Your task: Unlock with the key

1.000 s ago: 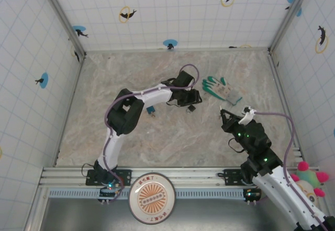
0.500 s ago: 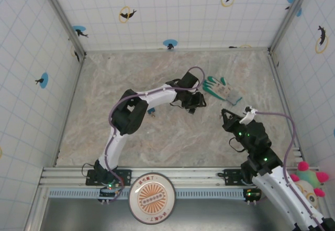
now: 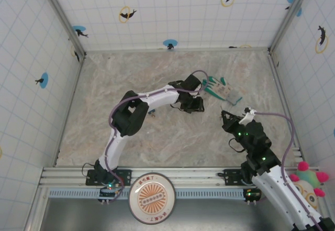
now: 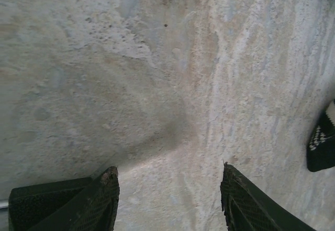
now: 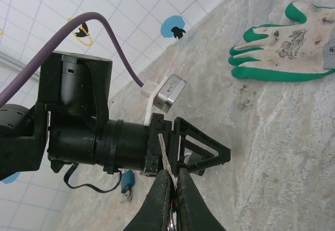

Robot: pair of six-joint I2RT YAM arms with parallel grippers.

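Key gripped, unlocking not yet begun.
The small black block [image 5: 127, 181], likely the lock, lies untouched. The left gripper [image 4: 167, 184] hovers half-open and empty over the table [image 4: 157, 58]. The right gripper [image 5: 171, 183] is pinched tight on a thin pale sliver, seemingly the key [image 5: 165, 155], well apart from the block.

I see the table [image 4: 157, 58] as matt, mottled stone, faintly pitted. The pads [image 4: 97, 207] on my left gripper [image 4: 170, 191] look dark, rough and cross-hatched. The glove [image 5: 285, 45] is white knit cloth with green rubbery fingertips. The purple cable [image 5: 112, 37] looks like smooth plastic.
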